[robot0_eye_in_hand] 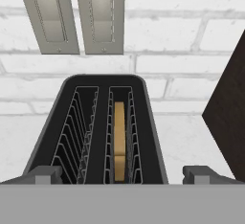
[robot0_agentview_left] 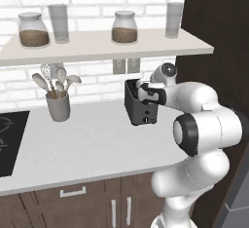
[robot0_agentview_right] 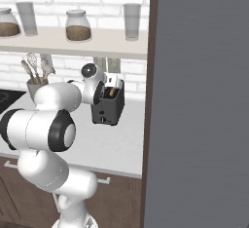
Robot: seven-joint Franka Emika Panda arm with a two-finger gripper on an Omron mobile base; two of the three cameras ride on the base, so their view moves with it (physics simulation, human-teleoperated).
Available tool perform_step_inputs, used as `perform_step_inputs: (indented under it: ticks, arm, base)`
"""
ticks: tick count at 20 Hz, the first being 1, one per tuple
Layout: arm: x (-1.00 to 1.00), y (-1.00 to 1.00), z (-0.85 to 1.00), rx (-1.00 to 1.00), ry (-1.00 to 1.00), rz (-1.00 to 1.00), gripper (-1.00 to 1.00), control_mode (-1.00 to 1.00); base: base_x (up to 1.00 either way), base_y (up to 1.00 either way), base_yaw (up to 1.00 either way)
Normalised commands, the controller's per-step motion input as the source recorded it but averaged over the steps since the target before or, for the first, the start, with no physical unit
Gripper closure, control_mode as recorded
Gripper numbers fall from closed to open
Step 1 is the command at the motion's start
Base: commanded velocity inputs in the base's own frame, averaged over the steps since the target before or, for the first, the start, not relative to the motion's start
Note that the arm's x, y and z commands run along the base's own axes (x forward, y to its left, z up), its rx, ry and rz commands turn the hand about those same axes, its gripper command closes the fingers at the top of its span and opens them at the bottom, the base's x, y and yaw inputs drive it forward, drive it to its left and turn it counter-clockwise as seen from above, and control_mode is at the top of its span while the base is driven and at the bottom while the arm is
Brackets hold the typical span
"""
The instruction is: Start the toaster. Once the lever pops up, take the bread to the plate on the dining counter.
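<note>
Stretching along the white brick wall, the pale worktop (robot0_agentview_left: 92, 149) carries the task's things, with a long shelf (robot0_agentview_left: 97, 47) above it holding two glass jars of brown grains (robot0_agentview_left: 124, 28) and two clear tumblers (robot0_agentview_left: 59, 22). A black cooktop (robot0_agentview_left: 9, 139) is set into the worktop's left end, and a grey utensil holder (robot0_agentview_left: 58, 106) full of spoons stands near it. The toaster (robot0_agentview_left: 141, 106) sits at the worktop's right end, close to the wall and beside a dark brown panel (robot0_agentview_left: 219, 37), under two wall switch plates (robot0_eye_in_hand: 72, 15). No brand or lettering can be read on it. In the hand view its two slots run lengthwise away from the camera toward the wall. The bread (robot0_eye_in_hand: 119, 139) stands on edge in the right-hand slot, its long side following the slot. The claw (robot0_eye_in_hand: 123, 173) hovers directly above the toaster with its fingertips (robot0_eye_in_hand: 43, 173) spread wide on either side, holding nothing.
</note>
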Motion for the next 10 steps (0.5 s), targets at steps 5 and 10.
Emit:
perform_step_inputs:
  ticks: [5,10]
  arm:
    - [0.0,0.0,0.0,0.0,0.0,0.0,-1.0,-1.0]
    - [0.0,0.0,0.0,0.0,0.0,0.0,-1.0,-1.0]
  base:
    - [0.0,0.0,0.0]
    - [0.0,0.0,0.0]
